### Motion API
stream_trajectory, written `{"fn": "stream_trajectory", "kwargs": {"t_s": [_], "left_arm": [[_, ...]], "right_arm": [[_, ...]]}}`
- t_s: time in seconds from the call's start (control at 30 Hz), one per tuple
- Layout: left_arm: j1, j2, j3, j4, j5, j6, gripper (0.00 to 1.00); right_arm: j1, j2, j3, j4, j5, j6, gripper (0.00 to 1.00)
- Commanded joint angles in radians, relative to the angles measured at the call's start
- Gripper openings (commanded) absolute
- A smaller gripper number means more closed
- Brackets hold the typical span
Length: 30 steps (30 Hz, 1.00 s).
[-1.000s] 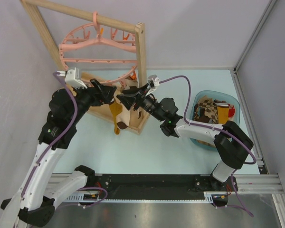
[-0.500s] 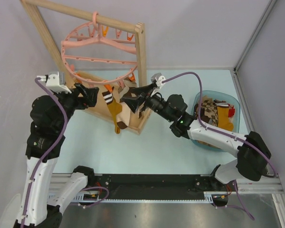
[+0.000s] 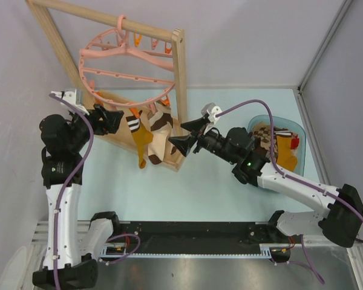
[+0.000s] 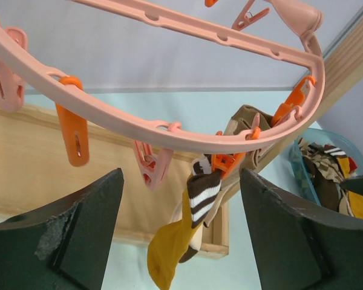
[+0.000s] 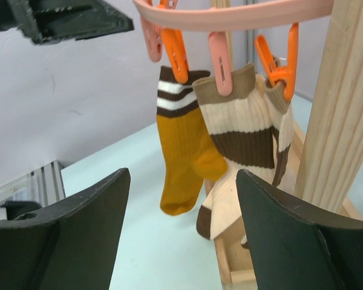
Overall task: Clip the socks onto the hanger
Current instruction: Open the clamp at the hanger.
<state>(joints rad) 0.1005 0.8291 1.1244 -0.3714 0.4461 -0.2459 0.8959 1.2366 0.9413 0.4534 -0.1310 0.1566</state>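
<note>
Surface: pale blue-green table (image 3: pixel 218 181), grey walls; wooden rack frame (image 3: pixel 180 78) at rear left.
Hanger: pink hanger (image 3: pixel 127 77) hooked on the rack's top bar.
Clipped socks: mustard sock (image 5: pixel 184 157) and cream-and-brown socks (image 5: pixel 245 130) hang side by side from clips on the ring's near edge.
Left gripper (image 3: pixel 117 118): jaws wide apart, nothing held; left of the mustard sock, not touching.
Right gripper (image 3: pixel 176 134): jaws wide apart, nothing held; right of the cream-and-brown socks, beside the rack post, not touching.
Loose socks (image 3: pixel 272 142): heaped in blue basket (image 3: pixel 260 118), far right, well apart from the hanger.
</note>
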Motion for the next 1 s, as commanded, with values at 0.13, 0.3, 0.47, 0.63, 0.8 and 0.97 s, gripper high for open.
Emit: {"fn": "stream_trajectory", "kwargs": {"t_s": [0.13, 0.3, 0.47, 0.63, 0.8, 0.97], "left_arm": [[0.247, 0.039, -0.121, 0.430, 0.529, -0.262, 0.80], [0.340, 0.047, -0.203, 0.631, 0.597, -0.434, 0.75], [0.340, 0.064, -0.172, 0.555, 0.585, -0.339, 0.75], [0.340, 0.123, -0.160, 0.571, 0.594, -0.305, 0.76], [0.340, 0.156, -0.163, 0.597, 0.592, -0.274, 0.79], [0.340, 0.197, -0.181, 0.715, 0.654, -0.296, 0.79]], "right_arm": [[-0.006, -0.141, -0.053, -0.061, -0.056, -0.011, 0.76], [-0.005, -0.183, -0.076, -0.076, -0.074, 0.004, 0.76], [-0.003, -0.213, -0.093, -0.084, -0.078, 0.011, 0.76], [-0.005, -0.220, -0.098, -0.088, -0.088, 0.011, 0.76], [-0.005, -0.216, -0.096, -0.087, -0.104, 0.011, 0.76], [-0.006, -0.207, -0.098, -0.079, -0.113, 0.009, 0.76]]}}
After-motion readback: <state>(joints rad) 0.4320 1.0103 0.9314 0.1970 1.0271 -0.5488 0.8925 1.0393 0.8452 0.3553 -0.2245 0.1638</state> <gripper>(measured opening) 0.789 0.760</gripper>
